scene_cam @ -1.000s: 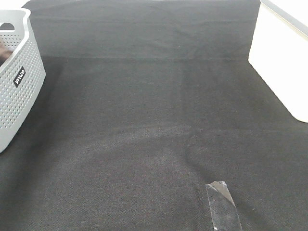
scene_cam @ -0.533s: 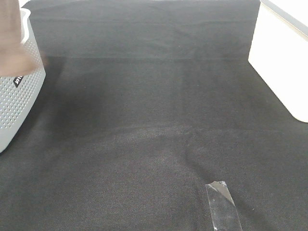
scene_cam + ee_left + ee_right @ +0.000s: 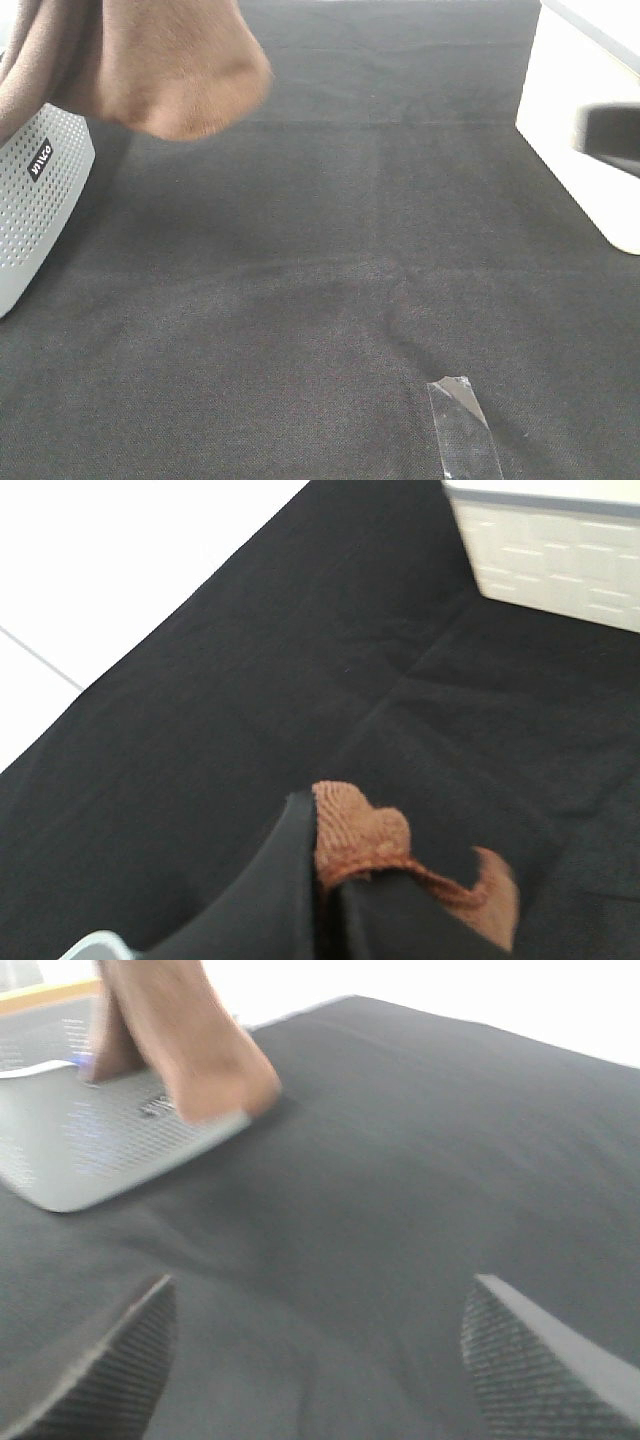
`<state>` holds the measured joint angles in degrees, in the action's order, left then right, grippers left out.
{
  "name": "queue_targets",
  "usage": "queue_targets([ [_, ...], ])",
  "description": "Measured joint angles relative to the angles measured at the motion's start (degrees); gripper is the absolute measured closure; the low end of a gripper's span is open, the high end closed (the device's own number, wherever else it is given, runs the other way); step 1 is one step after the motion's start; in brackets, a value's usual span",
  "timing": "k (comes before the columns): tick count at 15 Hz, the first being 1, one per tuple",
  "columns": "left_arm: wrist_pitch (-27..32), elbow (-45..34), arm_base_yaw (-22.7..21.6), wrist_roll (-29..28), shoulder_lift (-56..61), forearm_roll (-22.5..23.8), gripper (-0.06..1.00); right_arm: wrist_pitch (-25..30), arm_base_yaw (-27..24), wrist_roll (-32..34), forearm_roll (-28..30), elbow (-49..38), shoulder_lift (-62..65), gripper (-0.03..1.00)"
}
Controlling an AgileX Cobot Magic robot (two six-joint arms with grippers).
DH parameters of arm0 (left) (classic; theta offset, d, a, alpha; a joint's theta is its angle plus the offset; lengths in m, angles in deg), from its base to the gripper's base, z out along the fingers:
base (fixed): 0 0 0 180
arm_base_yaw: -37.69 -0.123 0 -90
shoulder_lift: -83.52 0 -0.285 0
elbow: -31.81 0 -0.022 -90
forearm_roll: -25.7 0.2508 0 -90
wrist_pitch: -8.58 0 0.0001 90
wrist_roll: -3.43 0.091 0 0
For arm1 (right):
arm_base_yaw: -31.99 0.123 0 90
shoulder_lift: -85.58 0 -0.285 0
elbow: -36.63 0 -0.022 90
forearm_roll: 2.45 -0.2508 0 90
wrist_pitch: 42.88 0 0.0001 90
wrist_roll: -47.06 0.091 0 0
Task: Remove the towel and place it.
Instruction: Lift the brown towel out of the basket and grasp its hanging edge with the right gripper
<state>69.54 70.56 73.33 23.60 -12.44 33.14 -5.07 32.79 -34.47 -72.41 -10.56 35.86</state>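
- Reddish-brown terry cloth, the towel (image 3: 170, 70), hung in the air at the far-left corner of the desk, above and partly in front of the grey perforated basket (image 3: 40, 200).
- Removal was judged to be under way: most of the visible towel was raised clear of the basket rim, and its rounded lower fold overhung the black covering (image 3: 350, 250) just beside the basket.
- Whether a trailing end was left inside the basket could not be told, because the top and left edges of the high view cut the cloth off.
- Placement was not yet done: no part of the towel lay flat on the desk.
- The left gripper (image 3: 335, 880) was clamped narrow on a bunched edge of the towel, which showed between its black fingers (image 3: 290, 880) with a loose fold beside them.
- The right gripper (image 3: 320, 1360) stood wide and held nothing; it was high over the desk, facing the towel and well apart from it.
- Remaining work, as judged: carry the towel clear of the basket, then lay it on the open covering.
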Motion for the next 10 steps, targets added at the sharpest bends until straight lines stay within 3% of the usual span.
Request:
queue_targets([
  [2, -0.46, 0.0, 0.46, -0.06, 0.0, -2.18, 0.94, 6.47, 0.0, -19.88, -15.7, 0.0, -12.09, 0.2],
  [4, -0.46, 0.0, 0.46, -0.17, 0.0, -4.18, 0.94, 13.64, 0.0, -31.23, -26.41, 0.0, -22.35, 0.2],
  [7, -0.46, 0.0, 0.46, -0.17, 0.0, -5.84, 0.94, 16.79, 2.92, -37.99, -29.11, 0.52, -31.0, 0.2],
  [10, -0.46, 0.0, 0.46, -0.17, 0.0, -7.45, 0.94, 14.78, 14.21, -39.02, -29.11, 8.19, -37.41, 0.2],
])
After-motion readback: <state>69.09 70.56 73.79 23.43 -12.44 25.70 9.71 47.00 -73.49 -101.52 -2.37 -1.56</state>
